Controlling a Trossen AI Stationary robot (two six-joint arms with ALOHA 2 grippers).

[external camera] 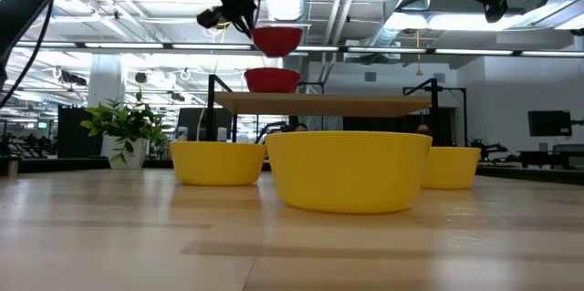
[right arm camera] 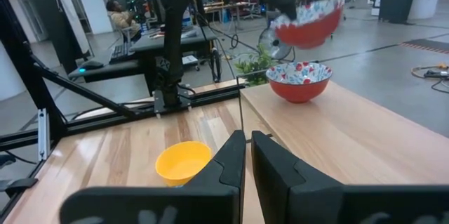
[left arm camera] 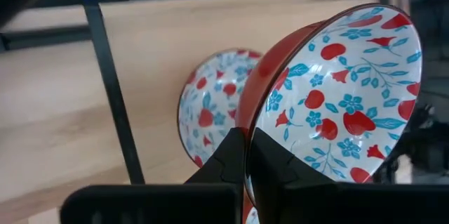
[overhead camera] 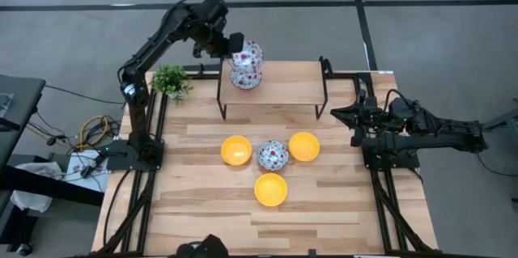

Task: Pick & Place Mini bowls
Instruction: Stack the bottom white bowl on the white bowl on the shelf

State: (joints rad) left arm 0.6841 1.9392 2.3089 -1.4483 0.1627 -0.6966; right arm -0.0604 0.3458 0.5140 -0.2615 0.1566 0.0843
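Observation:
My left gripper [overhead camera: 234, 45] is shut on a white floral bowl with a red outside [left arm camera: 344, 97], held over the raised wooden shelf [overhead camera: 283, 86] at the table's far side. Right below it a second floral bowl [overhead camera: 245, 78] stands on the shelf's left end. On the table, three yellow bowls [overhead camera: 236, 150] [overhead camera: 303, 145] [overhead camera: 270, 189] stand around a third floral bowl [overhead camera: 273, 155]. My right gripper [right arm camera: 247, 147] waits shut at the table's right edge, holding nothing. My left gripper pinches the held bowl's rim [left arm camera: 247, 122] on the side toward the table's left, one finger inside the bowl and one outside. The fingers slant down from the left. The bowl is lifted clear, somewhat tilted, above the bowl on the shelf [external camera: 272, 79].
The shelf stands on thin black legs [overhead camera: 222, 96]; most of its top to the right is bare wood. A small green potted plant [overhead camera: 171, 81] sits at the table's far left corner, beside the left arm's base.

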